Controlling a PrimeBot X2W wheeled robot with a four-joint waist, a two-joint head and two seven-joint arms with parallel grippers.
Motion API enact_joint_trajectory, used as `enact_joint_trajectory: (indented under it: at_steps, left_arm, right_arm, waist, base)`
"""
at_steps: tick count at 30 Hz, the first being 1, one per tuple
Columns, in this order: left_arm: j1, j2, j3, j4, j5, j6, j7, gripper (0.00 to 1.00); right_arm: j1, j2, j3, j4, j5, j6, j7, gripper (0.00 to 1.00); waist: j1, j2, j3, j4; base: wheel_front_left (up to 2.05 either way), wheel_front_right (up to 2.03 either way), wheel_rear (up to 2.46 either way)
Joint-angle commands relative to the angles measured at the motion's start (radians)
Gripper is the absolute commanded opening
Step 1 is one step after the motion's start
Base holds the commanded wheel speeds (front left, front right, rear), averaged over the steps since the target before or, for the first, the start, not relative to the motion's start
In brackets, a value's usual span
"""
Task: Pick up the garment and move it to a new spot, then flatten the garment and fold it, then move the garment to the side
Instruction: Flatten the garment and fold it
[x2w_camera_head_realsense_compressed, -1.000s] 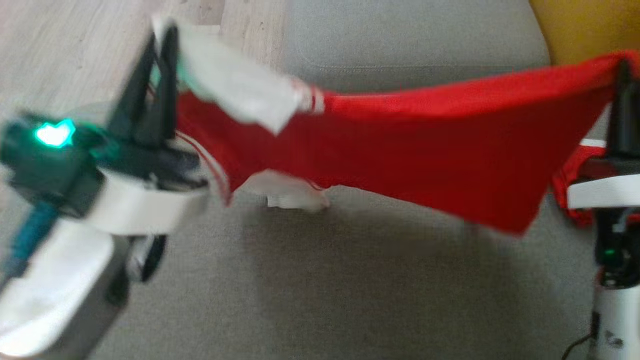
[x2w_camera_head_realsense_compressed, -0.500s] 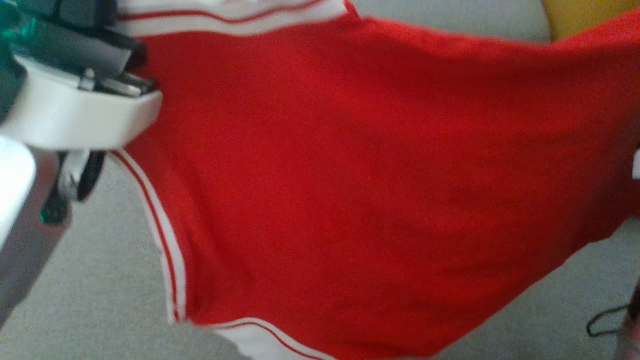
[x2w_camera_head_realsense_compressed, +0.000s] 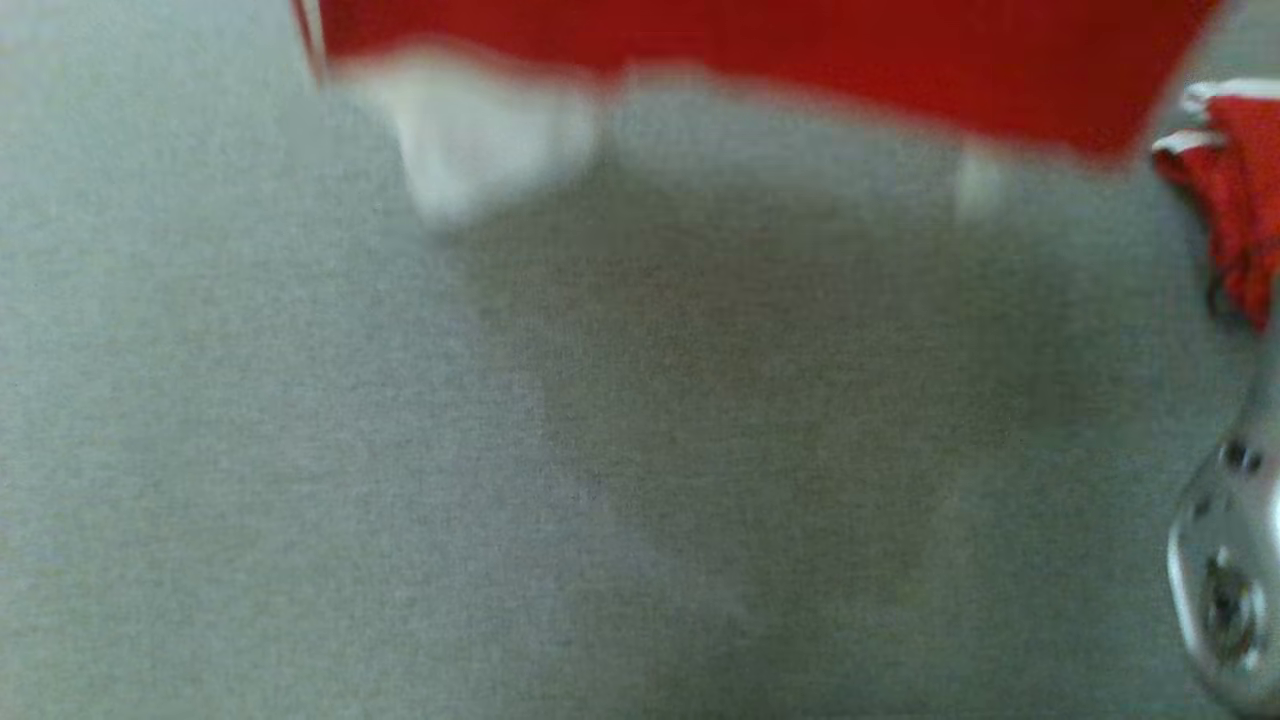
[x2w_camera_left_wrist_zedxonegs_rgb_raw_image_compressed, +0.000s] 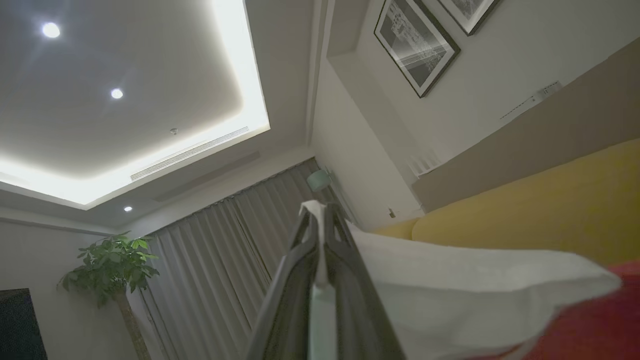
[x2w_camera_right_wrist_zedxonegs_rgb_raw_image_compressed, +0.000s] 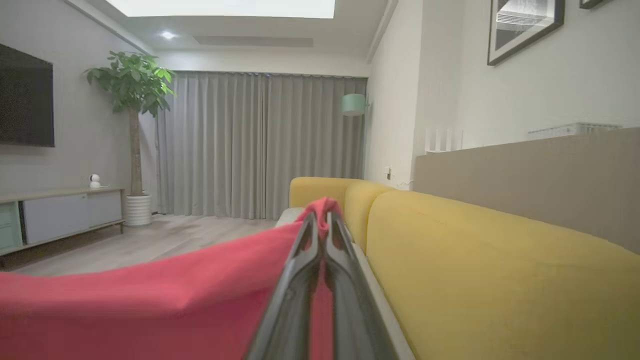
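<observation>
The garment (x2w_camera_head_realsense_compressed: 760, 60) is red with white trim and hangs blurred along the top of the head view above the grey cushion (x2w_camera_head_realsense_compressed: 300, 450). A separate red-and-white cloth (x2w_camera_head_realsense_compressed: 1235, 200) lies bunched at the right edge. In the left wrist view my left gripper (x2w_camera_left_wrist_zedxonegs_rgb_raw_image_compressed: 320, 217) is shut on the garment's white part (x2w_camera_left_wrist_zedxonegs_rgb_raw_image_compressed: 450, 290), fingers tilted up toward the ceiling. In the right wrist view my right gripper (x2w_camera_right_wrist_zedxonegs_rgb_raw_image_compressed: 323, 215) is shut on the garment's red edge (x2w_camera_right_wrist_zedxonegs_rgb_raw_image_compressed: 150, 305), which stretches away to the left.
A yellow sofa back (x2w_camera_right_wrist_zedxonegs_rgb_raw_image_compressed: 500, 270) runs along the right of the right wrist view. A wooden floor, a grey curtain (x2w_camera_right_wrist_zedxonegs_rgb_raw_image_compressed: 250, 145), a potted plant (x2w_camera_right_wrist_zedxonegs_rgb_raw_image_compressed: 132, 85) and a low cabinet (x2w_camera_right_wrist_zedxonegs_rgb_raw_image_compressed: 60, 215) lie beyond. My right arm's silvery casing (x2w_camera_head_realsense_compressed: 1225, 580) shows at the head view's lower right.
The head view has shifted a lot and is blurred. The garment, stretched between both grippers, filled the picture half a second ago and now sits at its top edge. Both grips hold.
</observation>
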Motion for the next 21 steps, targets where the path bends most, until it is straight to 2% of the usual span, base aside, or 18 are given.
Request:
enact_joint_trajectory:
  at_steps: [1,5,11,16,21]
  left_arm:
    - [-0.081,0.026,0.036,0.020,0.014,-0.002,-0.014,0.00]
    - [-0.160,-0.023,0.025,0.158,0.032,-0.008,-0.067,0.00]
    - [-0.116,-0.091,0.004,0.282,0.003,-0.015,-0.136,0.00]
    - [-0.025,-0.125,0.020,0.305,-0.046,-0.007,-0.183,0.00]
    - [0.117,-0.131,0.033,0.279,-0.083,-0.010,-0.212,0.00]
  right_arm:
    - [-0.072,0.009,0.021,0.011,-0.031,-0.001,-0.021,0.00]
    - [-0.198,0.006,0.038,0.186,-0.133,-0.001,-0.061,0.00]
    - [-0.250,0.019,0.015,0.371,-0.219,-0.001,-0.116,0.00]
    - [-0.224,0.026,-0.009,0.453,-0.249,-0.001,-0.165,0.00]
    - [-0.156,0.037,-0.055,0.520,-0.245,-0.001,-0.239,0.00]
  waist:
    - [-0.0005,0.0000,0.047,-0.001]
    - [-0.0005,0.0000,0.083,0.014]
    - [-0.0005,0.0000,0.163,0.050]
    - [-0.0005,0.0000,0.213,0.066]
    - [-0.0005,0.0000,0.233,0.065]
  base:
    - [0.00,0.00,0.00]
    - [0.00,0.00,0.00]
    - [0.00,0.00,0.00]
    - [0.00,0.00,0.00]
    - [0.00,0.00,0.00]
